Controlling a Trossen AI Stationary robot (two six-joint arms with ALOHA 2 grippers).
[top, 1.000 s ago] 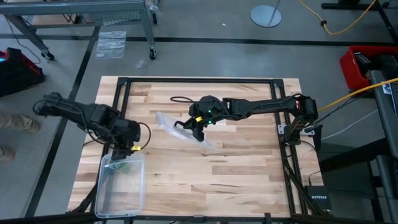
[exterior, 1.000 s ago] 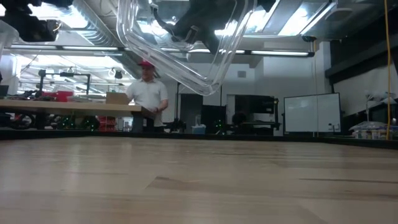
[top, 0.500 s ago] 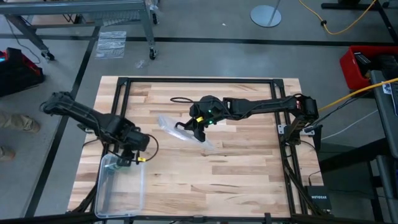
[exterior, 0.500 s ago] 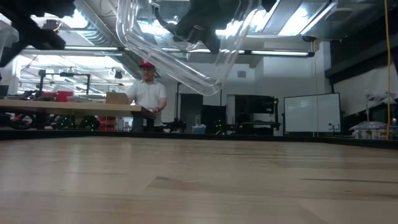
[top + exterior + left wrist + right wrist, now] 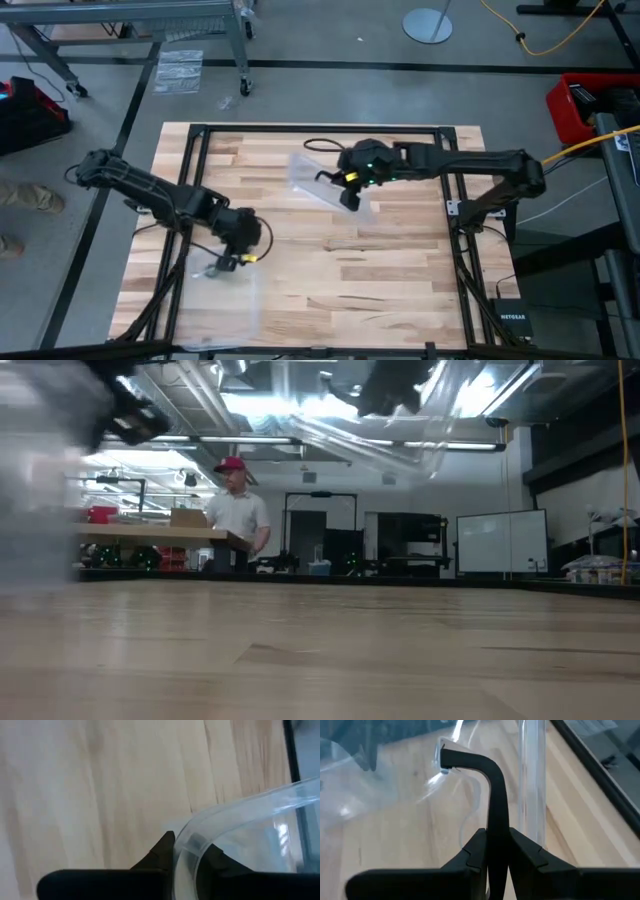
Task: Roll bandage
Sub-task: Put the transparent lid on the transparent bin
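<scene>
A clear plastic box (image 5: 215,295) shows blurred at the table's near left. My left gripper (image 5: 232,262) is shut on its rim at its far right corner. In the left wrist view my left gripper (image 5: 190,852) straddles that rim. Over the far middle of the table my right gripper (image 5: 350,195) is shut on a clear plastic lid (image 5: 315,175) held in the air. In the low view the lid (image 5: 340,435) streaks across the top. A blurred greenish thing shows in the box by my left gripper. My left gripper grips the box's rounded rim (image 5: 186,840), one finger (image 5: 162,850) on one side of the wall and the other finger (image 5: 217,860) on the opposite side. The fingers slant steeply down from above. My right gripper pinches the lid's black handle between its two fingers, which slant down from the table's right. That handle shows as a dark bar that bends near its end. The lid is lifted clear of the table and tilted.
The wooden tabletop (image 5: 400,270) is ringed by a black frame (image 5: 320,128). Beyond the far edge, in the low view, a person (image 5: 235,510) stands at a workbench.
My left gripper has gone toward the table's right and near edges and sunk a little. The box has shifted to the right with it and now shows blurred. My right gripper has risen and gone toward the right and far edges, carrying the lid.
</scene>
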